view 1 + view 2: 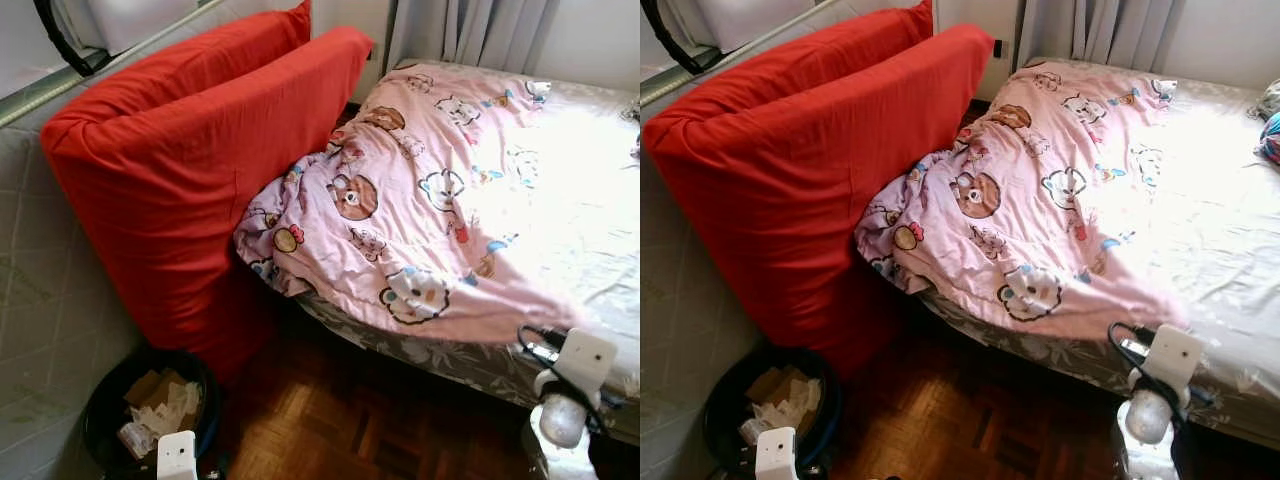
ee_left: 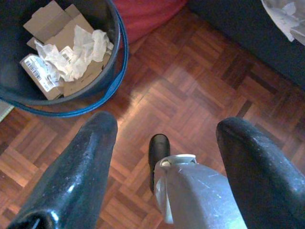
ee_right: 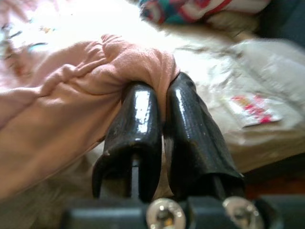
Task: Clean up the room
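Note:
A pink cartoon-print blanket lies spread over the bed, its near corner hanging toward the bed's front edge. My right gripper is shut on that pink corner, the cloth bunched between its two black fingers. The right wrist sits at the bed's near edge. My left gripper is open and hangs low over the parquet floor, beside a dark bin. The left wrist is at the lower left, by the bin.
A big red cushion leans upright between the wall and the bed. The bin holds cardboard and crumpled paper. Parquet floor runs along the bed's front. A colourful item lies at the bed's far right. Curtains hang behind.

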Controlling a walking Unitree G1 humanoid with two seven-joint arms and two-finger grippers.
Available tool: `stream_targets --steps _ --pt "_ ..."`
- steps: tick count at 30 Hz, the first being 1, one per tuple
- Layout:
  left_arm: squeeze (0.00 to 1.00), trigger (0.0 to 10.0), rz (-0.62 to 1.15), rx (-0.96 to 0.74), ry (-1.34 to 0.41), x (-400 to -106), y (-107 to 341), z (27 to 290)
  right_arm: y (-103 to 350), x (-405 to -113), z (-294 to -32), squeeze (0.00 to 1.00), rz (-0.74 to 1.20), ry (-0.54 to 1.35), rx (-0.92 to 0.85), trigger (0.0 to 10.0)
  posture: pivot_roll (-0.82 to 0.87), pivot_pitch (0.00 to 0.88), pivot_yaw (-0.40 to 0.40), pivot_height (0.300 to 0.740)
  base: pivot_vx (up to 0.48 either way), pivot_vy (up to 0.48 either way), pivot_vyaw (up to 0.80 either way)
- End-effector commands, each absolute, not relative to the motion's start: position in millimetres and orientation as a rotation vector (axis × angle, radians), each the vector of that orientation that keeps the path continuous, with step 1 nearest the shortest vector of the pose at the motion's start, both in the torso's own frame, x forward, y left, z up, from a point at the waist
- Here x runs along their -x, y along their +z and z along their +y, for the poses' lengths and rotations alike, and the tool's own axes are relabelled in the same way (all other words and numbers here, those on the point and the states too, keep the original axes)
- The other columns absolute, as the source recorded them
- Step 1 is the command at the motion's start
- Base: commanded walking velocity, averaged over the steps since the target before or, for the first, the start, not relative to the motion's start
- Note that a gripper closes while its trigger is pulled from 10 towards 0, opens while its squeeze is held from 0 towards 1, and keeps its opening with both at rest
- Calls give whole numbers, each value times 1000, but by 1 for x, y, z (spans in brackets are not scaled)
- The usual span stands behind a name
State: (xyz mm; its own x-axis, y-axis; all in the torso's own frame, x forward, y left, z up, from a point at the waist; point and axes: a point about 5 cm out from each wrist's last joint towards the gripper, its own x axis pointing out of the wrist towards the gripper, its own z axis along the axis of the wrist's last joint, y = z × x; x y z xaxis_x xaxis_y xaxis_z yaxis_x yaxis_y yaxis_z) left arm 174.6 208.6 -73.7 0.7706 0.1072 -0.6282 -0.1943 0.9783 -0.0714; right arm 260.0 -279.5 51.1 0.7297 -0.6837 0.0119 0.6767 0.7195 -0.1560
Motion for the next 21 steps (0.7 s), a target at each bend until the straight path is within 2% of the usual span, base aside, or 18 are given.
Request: stream_targets --steps 1,10,14,21 --pt "0 10000 709 124 165 -167 -78 212 38 -244 -294 0 138 -851 169 10000 -35 126 19 740 0 0 0" --pt "0 10000 708 116 156 -168 -77 211 4 -222 -293 0 339 -931 46 10000 -35 129 20 740 0 0 0" --pt "0 10000 706 113 151 -170 -77 211 -15 -221 -284 0 476 -859 -24 10000 -32 129 19 740 0 0 0" --pt "0 10000 698 105 143 -171 -76 210 -23 -220 -277 0 527 -820 -68 10000 -30 127 18 740 0 0 0"
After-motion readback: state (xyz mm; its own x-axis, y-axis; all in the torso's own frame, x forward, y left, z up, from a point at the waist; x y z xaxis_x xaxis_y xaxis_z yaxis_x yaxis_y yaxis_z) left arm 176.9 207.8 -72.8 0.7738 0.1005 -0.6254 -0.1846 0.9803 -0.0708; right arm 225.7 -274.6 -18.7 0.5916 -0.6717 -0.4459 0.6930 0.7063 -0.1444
